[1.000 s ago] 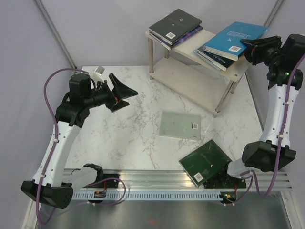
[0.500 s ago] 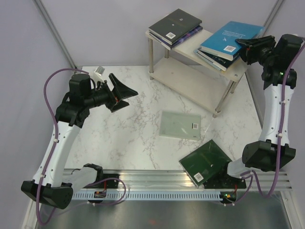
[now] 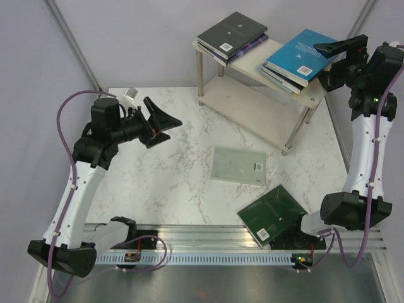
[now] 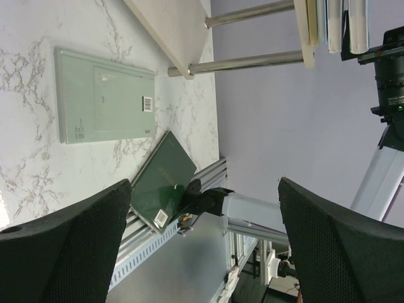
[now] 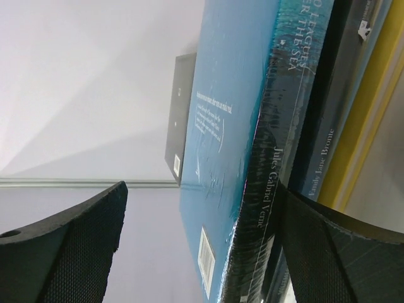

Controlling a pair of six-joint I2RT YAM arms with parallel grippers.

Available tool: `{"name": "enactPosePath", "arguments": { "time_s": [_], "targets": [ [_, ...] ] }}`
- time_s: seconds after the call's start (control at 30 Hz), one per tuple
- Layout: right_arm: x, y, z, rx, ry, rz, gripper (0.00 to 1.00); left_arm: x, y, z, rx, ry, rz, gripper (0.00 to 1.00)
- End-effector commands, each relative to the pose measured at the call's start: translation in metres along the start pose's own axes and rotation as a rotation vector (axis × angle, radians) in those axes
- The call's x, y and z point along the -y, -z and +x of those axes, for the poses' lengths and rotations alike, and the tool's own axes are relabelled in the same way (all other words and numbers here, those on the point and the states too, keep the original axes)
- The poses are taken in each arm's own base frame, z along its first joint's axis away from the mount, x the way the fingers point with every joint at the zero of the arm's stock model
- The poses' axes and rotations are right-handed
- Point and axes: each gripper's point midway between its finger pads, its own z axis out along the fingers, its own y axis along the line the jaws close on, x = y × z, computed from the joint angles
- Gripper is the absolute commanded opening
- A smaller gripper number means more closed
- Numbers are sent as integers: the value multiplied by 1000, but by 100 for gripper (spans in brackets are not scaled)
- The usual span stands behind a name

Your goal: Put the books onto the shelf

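Observation:
The shelf (image 3: 249, 66) stands at the back right of the table. On its top board lie a black book (image 3: 232, 31) over a purple one, and a cyan book (image 3: 306, 50) on top of a dark blue and a yellow book. My right gripper (image 3: 332, 58) is open, and its jaws straddle the cyan book's near edge (image 5: 230, 158) without clamping it. A pale mint book (image 3: 238, 165) lies flat mid-table. A dark green book (image 3: 273, 216) rests tilted at the front edge. My left gripper (image 3: 161, 123) hangs open and empty above the table's left side.
The shelf's lower board (image 3: 252, 108) carries nothing. The right arm's base (image 3: 309, 237) sits under the green book's corner. Grey walls close in on both sides. The left wrist view shows the mint book (image 4: 104, 95) and the green book (image 4: 163, 180) beyond its open jaws.
My right gripper carried the cyan book slightly left over the stack, then opened and let it go. The left arm has not moved.

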Motion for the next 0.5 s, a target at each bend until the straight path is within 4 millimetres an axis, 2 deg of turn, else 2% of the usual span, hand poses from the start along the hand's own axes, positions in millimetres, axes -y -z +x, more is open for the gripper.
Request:
{"name": "enactPosePath", "arguments": {
  "time_s": [0.0,0.27,0.47],
  "targets": [
    [-27,22,-6,30,122,-38,98,14,9,-7,45,-82,25,100],
    [-2,29,3,-21,146,59,98,11,5,-9,43,-81,15,100],
    [10,39,1,-14,163,98,98,8,2,-9,33,-81,9,100]
  ]
}}
